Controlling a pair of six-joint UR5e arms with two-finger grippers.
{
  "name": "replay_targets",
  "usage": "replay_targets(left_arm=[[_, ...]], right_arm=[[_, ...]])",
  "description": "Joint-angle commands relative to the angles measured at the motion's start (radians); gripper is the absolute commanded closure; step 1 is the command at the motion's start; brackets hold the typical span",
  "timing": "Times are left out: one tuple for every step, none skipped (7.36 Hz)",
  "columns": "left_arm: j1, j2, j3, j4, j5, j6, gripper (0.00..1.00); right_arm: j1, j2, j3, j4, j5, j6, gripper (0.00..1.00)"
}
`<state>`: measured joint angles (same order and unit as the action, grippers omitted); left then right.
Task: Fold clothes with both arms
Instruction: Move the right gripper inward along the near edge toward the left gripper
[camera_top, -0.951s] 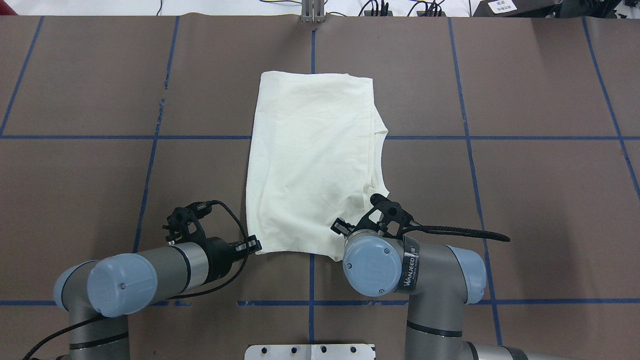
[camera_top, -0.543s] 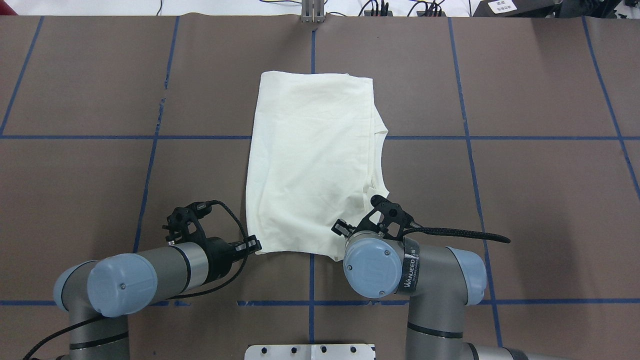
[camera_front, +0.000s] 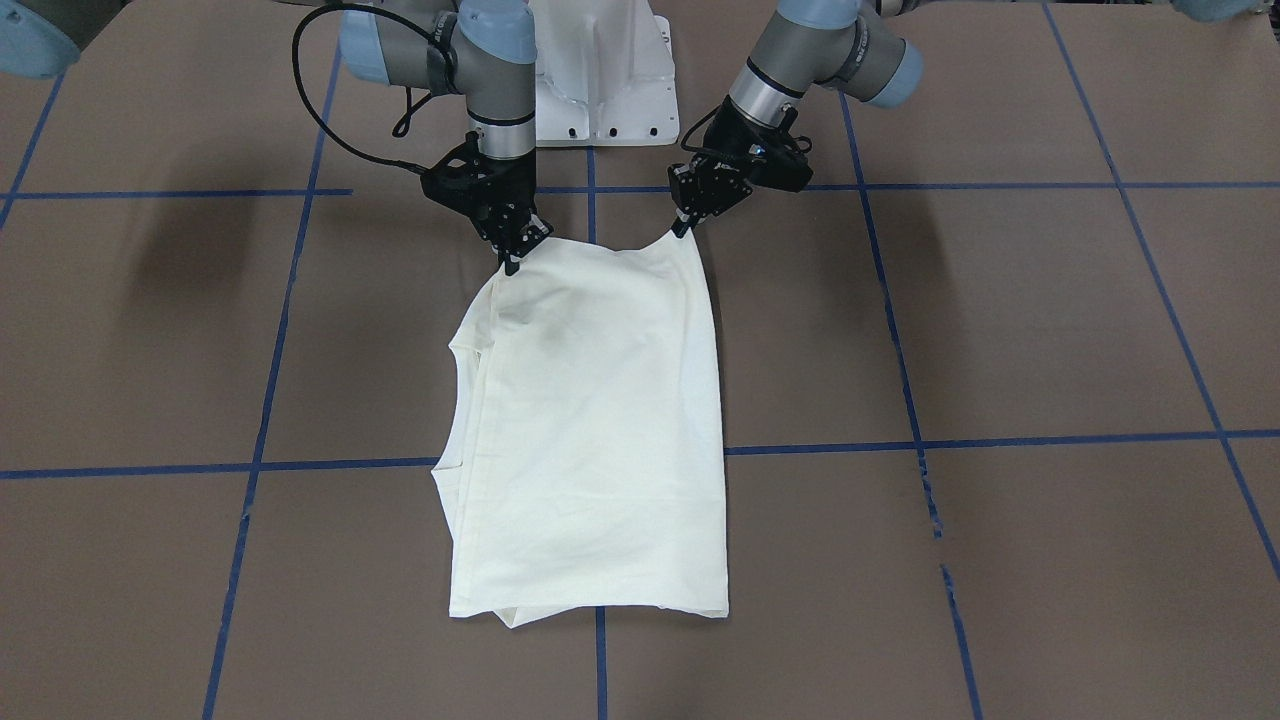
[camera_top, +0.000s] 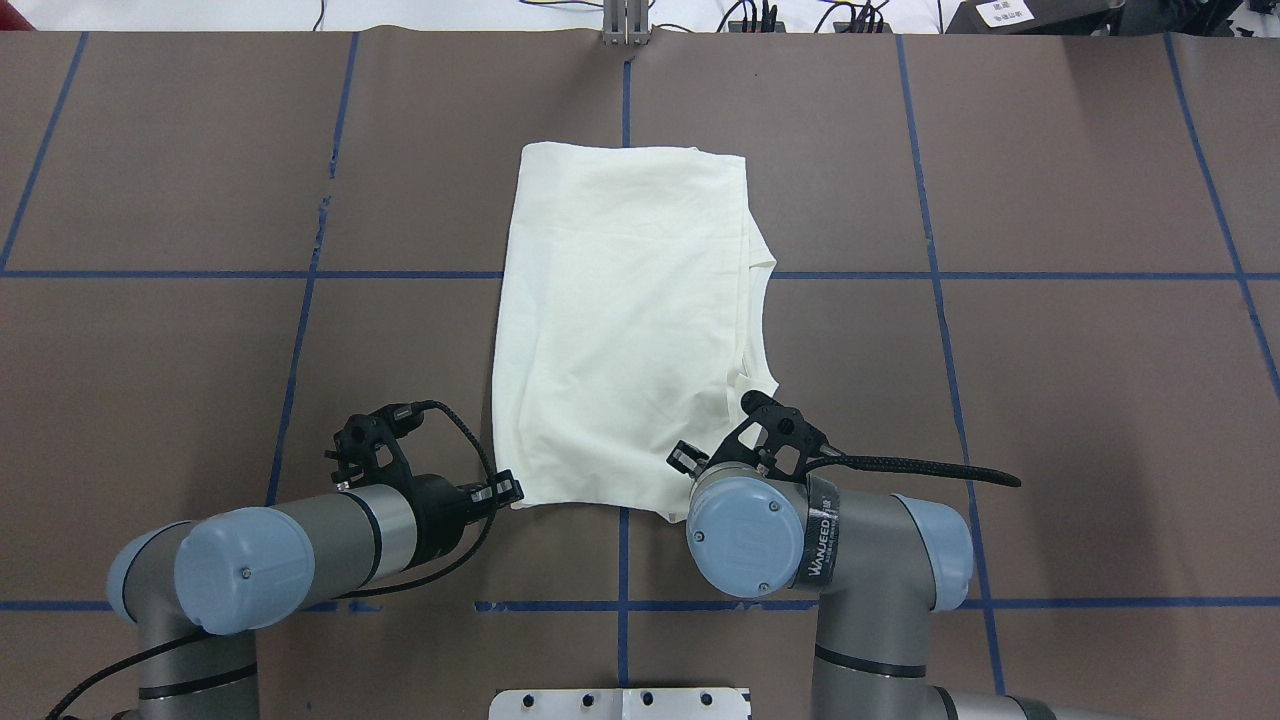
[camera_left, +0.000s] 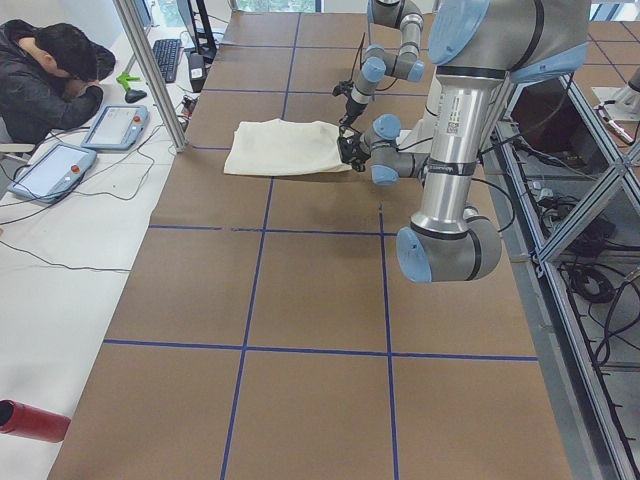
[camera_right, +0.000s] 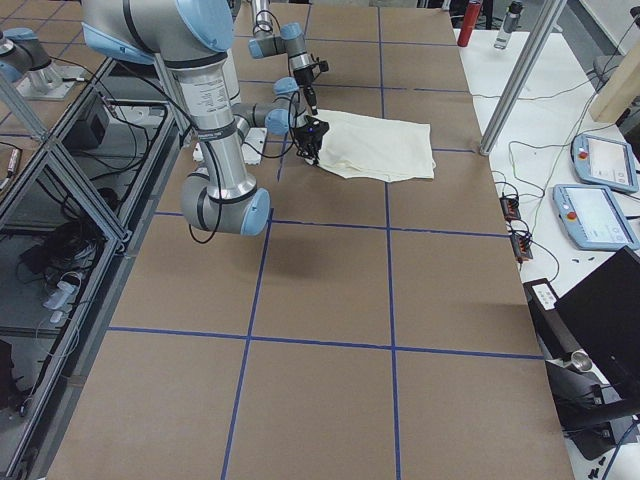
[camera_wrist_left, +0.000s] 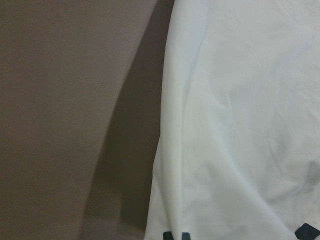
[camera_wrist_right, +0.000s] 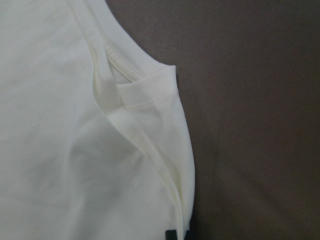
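The cream-white shirt (camera_front: 590, 420) lies folded on the brown table with its plain side up (camera_top: 625, 320); no print shows. My left gripper (camera_front: 684, 228) is shut on the shirt's near corner, which peaks up slightly to its tip (camera_top: 512, 492). My right gripper (camera_front: 510, 263) is shut on the other near corner, by the sleeve seam (camera_wrist_right: 150, 95). In the overhead view the right wrist hides that gripper's fingers. The left wrist view shows the shirt's edge (camera_wrist_left: 170, 150) raised over a dark shadow.
The white pedestal base (camera_front: 600, 90) stands between the arms at the robot's side. Blue tape lines (camera_top: 300, 330) cross the table. A metal post (camera_top: 625, 25) stands at the far edge. An operator (camera_left: 45, 70) and teach pendants (camera_right: 600, 160) are beyond the table.
The right gripper has moved down very slightly and closed. The left arm and the shirt have not visibly moved.
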<state>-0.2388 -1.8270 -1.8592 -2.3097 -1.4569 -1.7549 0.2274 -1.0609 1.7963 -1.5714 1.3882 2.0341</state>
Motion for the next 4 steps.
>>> replay_targets(left_arm=[[0.000,0.000,-0.003,0.001,-0.002,0.002,1.00],[-0.005,0.002,-0.035,0.004,-0.006,0.006,1.00],[-0.005,0.038,-0.116,0.030,-0.008,0.006,1.00],[-0.005,0.078,-0.262,0.156,-0.038,0.005,1.00]], right_arm=[[0.009,-0.002,0.035,0.001,0.000,-0.006,1.00],[0.016,-0.025,0.108,-0.001,0.003,-0.015,1.00],[0.018,-0.074,0.224,-0.012,0.011,-0.017,1.00],[0.021,-0.106,0.321,-0.015,0.012,-0.015,1.00]])
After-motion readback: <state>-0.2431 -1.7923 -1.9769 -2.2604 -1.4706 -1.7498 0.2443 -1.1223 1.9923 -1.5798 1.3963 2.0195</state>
